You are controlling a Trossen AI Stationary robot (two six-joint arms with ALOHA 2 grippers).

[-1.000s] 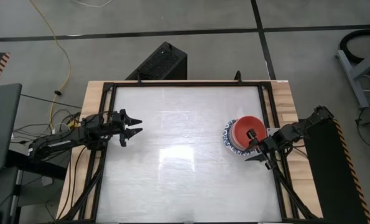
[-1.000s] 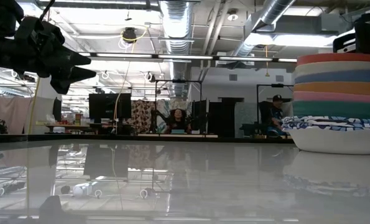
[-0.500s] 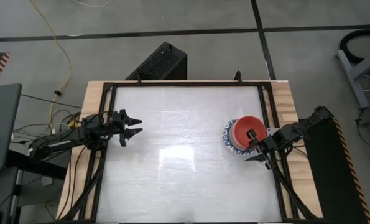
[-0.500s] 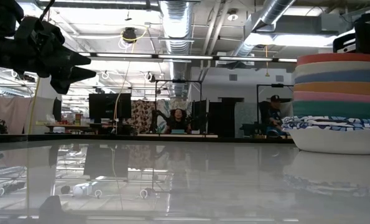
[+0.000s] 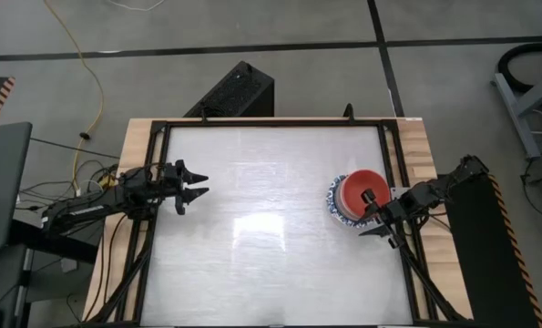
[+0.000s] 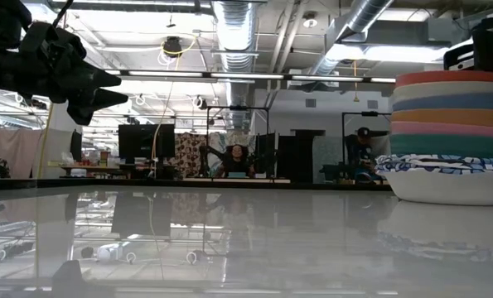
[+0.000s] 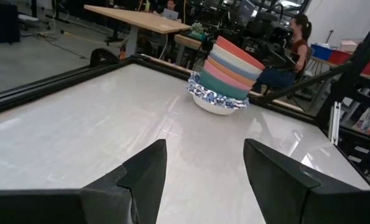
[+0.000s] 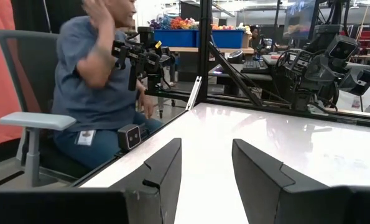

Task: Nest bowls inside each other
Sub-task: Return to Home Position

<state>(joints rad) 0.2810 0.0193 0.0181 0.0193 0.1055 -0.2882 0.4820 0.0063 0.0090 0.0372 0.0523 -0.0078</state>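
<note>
Several bowls (image 5: 352, 196) sit nested in one stack near the table's right edge. A red bowl is on top, and the lowest is white with a blue-patterned rim (image 6: 445, 165), resting by its base on the table. The left wrist view shows the stack (image 7: 225, 78) far ahead. My left gripper (image 5: 205, 185) hovers open and level above the table's left side, well away from the stack. My right gripper (image 5: 365, 215) hovers open at the stack's right, near side. In the high view one of its fingers lies over the red rim, and in the low view (image 6: 478, 45) it stands above the stack.
A black frame (image 5: 161, 128) runs around the white table top (image 5: 261, 228), which has free room across its middle and left. A black box (image 5: 237, 91) stands beyond the far edge. People sit beyond the table (image 8: 97, 93) (image 7: 300, 37).
</note>
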